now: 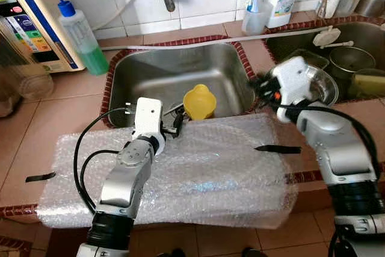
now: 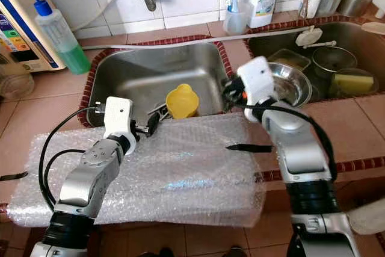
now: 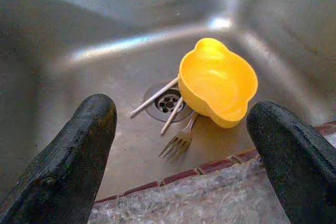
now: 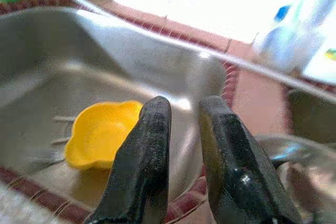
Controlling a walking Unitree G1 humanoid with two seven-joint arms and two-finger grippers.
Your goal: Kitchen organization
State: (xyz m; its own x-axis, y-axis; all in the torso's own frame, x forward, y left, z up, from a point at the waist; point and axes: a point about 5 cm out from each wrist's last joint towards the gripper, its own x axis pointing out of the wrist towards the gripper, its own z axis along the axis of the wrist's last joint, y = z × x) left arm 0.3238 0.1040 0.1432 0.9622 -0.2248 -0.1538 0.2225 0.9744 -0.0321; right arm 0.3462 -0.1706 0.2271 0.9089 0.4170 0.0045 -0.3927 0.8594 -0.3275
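Left gripper point(image 3: 181, 150) is hovering at the near rim of the sink point(image 1: 150, 70), fingers spread wide, empty. Yellow bowl point(image 1: 199, 101) is sitting in the basin beside the drain, leaning on a fork point(image 3: 178, 141). Right gripper point(image 4: 184, 166) is hanging over the sink's right edge, fingers narrowed, gripping nothing.

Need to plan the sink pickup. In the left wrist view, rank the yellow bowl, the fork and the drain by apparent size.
1. yellow bowl, clearly largest.
2. fork, though its handle runs under the bowl, so part is hidden.
3. drain, smallest; partly covered by two pale sticks.
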